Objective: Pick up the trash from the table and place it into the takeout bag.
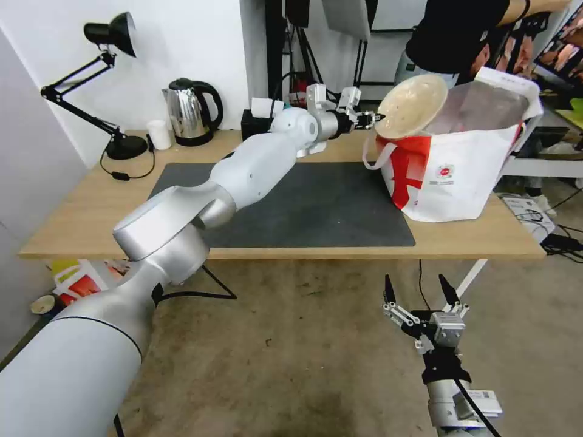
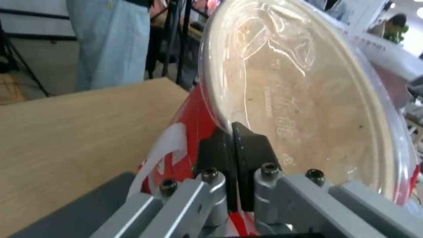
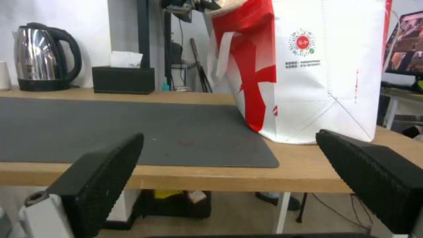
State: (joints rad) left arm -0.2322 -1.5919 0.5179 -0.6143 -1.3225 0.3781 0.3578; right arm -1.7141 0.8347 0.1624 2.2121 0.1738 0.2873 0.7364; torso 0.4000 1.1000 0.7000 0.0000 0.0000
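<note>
Where left end effector (image 1: 371, 119) pinches, beige bowl (image 1: 413, 105).

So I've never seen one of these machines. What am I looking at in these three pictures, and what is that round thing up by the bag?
It is a wheeled robot with two arms. The wide picture comes from its head; the other two come from cameras on its wrists. The left gripper is shut on the rim of a beige round bowl, held tilted at the open top of the takeout bag. That bag stands on the table, partly on a dark mat. At the back are a kettle, a desk lamp, a tissue box and a small white cup. The right gripper hangs open in front of the table's front edge.
</note>
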